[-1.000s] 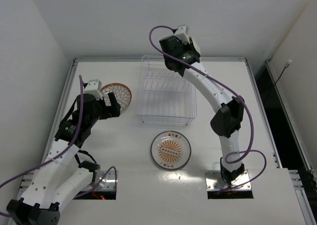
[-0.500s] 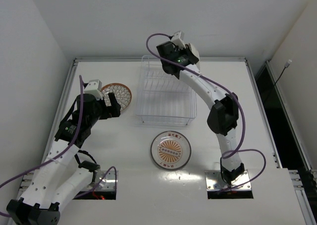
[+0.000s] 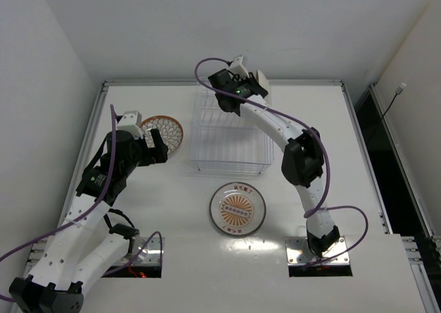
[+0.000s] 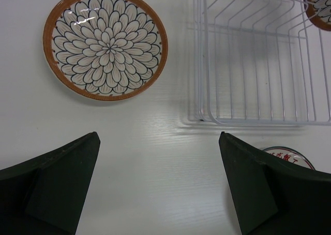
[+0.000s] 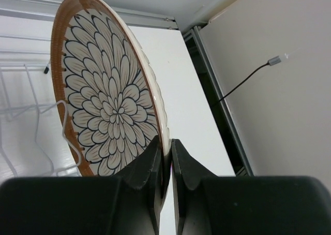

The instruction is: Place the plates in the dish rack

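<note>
Right jaws pinched the rim of a petal-patterned plate [image 5: 111, 111], held on edge over the far end of the dish rack [image 3: 231, 137]. Left jaws stood wide, holding nothing, above the counter [image 4: 145, 152]. Second petal plate [image 4: 105, 42] lay flat left of the rack; sunburst plate [image 3: 238, 208] lay flat on its near side.

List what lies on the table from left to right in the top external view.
flower-pattern plate → dish rack. Left out, since they overlap the rack's span: the sunburst plate nearer the arms, and the second flower-pattern plate, clamped in the right gripper at the rack's far end.
</note>
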`<state>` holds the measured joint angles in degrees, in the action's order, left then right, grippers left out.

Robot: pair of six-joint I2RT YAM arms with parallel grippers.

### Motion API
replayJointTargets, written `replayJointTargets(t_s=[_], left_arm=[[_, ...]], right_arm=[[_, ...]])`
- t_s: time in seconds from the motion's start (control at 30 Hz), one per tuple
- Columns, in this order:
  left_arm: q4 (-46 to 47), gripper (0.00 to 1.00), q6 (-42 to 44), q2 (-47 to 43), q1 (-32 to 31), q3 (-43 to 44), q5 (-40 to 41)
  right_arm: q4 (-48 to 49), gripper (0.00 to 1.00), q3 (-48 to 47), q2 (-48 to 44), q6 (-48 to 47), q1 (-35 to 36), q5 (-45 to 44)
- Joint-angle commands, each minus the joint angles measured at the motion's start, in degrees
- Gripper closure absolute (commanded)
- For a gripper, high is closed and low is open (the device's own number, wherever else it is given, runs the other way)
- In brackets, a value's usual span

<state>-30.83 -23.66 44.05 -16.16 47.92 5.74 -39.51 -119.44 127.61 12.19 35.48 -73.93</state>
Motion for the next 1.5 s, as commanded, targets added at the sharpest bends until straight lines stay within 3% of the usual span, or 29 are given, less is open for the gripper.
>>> replayJointTargets(t_s=[0.0, 0.2, 0.3, 0.9, 1.13, 1.23, 1.37, 1.47], left_arm=[[0.8, 0.0, -0.6, -0.2, -0.4, 0.1, -0.5], [0.8, 0.0, -0.6, -0.2, -0.4, 0.1, -0.5], [0.8, 0.0, -0.6, -0.2, -0.4, 0.1, -0.5], [0.8, 0.0, -0.6, -0.2, -0.4, 0.1, -0.5], [0.8, 0.0, -0.6, 0.3, -0.4, 0.1, -0.5], [0.8, 0.0, -0.6, 0.3, -0.4, 0.1, -0.5], [0.8, 0.0, -0.6, 0.3, -0.4, 0.1, -0.5], [0.8, 0.0, -0.6, 0.3, -0.4, 0.1, -0.5]], right_arm=[[-2.1, 0.92, 0.1, 0.1, 5.5, 1.4, -2.9], [-6.5, 0.78, 1.8, 0.1, 11.9, 2.0, 1.6], [-7.6, 0.77, 2.4, 0.1, 13.3, 2.0, 3.1], [-8.1, 0.48, 1.1, -4.6, 13.8, 1.4, 11.2], [-7.4, 0.34, 3.1, -12.5, 13.8, 2.0, 12.8], [-4.3, 0.31, 10.1, -20.9, 13.8, 2.0, 19.4], [2.1, 0.28, 29.8, -36.2, 13.8, 1.3, 29.9], [5.3, 0.23, 44.4, -49.8, 17.1, 1.3, 43.2]])
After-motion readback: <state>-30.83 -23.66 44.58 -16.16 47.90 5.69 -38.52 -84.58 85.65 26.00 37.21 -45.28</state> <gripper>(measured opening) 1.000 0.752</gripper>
